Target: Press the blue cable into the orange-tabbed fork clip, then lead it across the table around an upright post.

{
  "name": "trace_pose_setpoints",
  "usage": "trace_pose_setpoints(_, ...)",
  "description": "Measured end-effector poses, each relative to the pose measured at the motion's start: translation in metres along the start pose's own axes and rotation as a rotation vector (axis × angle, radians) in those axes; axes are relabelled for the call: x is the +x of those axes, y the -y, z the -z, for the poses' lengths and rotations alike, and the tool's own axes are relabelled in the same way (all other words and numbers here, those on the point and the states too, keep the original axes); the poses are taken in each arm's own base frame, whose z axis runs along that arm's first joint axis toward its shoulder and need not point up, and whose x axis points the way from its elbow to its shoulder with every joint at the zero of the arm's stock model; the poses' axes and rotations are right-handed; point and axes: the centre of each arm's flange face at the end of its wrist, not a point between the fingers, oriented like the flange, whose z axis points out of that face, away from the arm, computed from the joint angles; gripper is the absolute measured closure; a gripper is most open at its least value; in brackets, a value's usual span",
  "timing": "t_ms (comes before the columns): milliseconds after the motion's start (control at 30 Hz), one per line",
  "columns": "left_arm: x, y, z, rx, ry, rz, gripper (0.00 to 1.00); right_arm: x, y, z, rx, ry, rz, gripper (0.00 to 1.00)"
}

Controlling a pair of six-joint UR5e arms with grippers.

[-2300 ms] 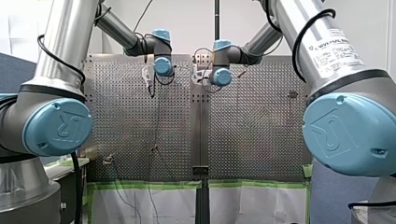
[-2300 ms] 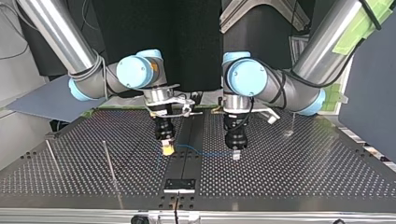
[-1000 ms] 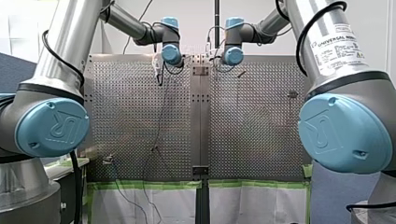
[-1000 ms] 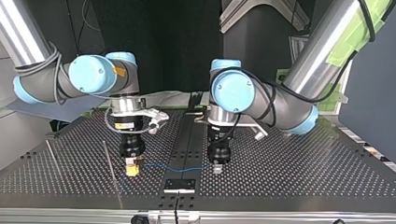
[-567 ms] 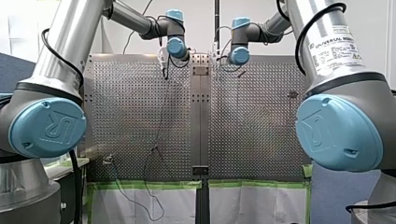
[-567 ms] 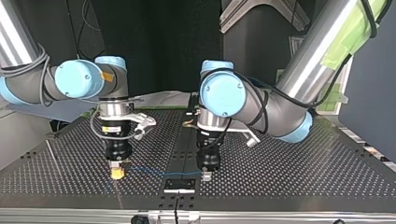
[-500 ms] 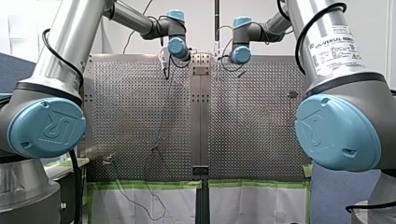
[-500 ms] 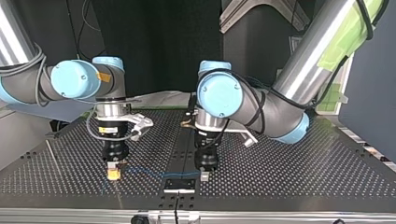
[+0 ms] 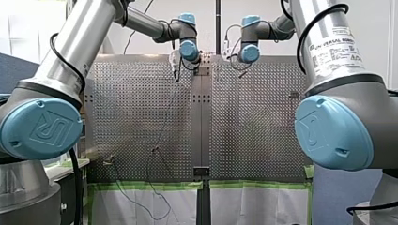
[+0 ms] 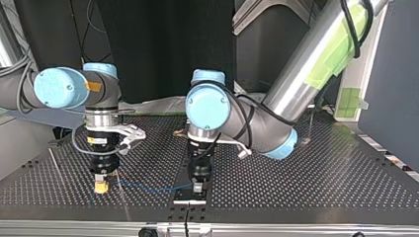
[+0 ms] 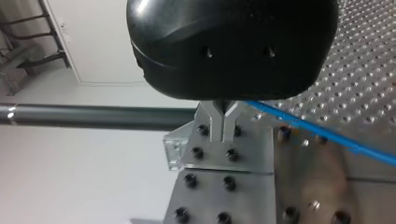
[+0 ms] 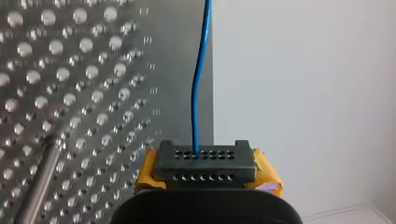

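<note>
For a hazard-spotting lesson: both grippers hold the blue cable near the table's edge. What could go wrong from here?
The blue cable runs between my right gripper and my left gripper; if they pull apart, it might slip out. An upright post stands close beside my right gripper, which could strike it or snag the cable there.

My left arm (image 10: pixel 296 74) and right arm (image 10: pixel 20 94) reach out with wrists pointing straight down. The left gripper (image 10: pixel 197 187) has its metal fingers (image 11: pixel 219 123) pressed together on the cable (image 12: pixel 195 116). The right gripper (image 10: pixel 101 187) clamps a black block on the cable between yellow pads (image 12: pixel 266 170).
</note>
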Motion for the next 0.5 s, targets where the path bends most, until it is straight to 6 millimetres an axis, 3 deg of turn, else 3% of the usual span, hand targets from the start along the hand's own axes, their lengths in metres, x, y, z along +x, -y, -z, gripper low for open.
trace_pose_setpoints(167,0.007,0.016,-0.002,0.016,-0.012,-0.003,1.00,-0.001,-0.015,-0.003,-0.022,0.007,0.005,1.00)
trace_pose_setpoints(400,-0.016,0.030,-0.005,0.023,0.027,0.018,1.00,-0.001,-0.037,-0.008,-0.055,0.010,0.000,1.00)
trace_pose_setpoints(500,-0.016,0.038,-0.006,0.030,0.021,0.014,1.00,-0.001,-0.046,-0.009,-0.066,0.010,-0.003,1.00)
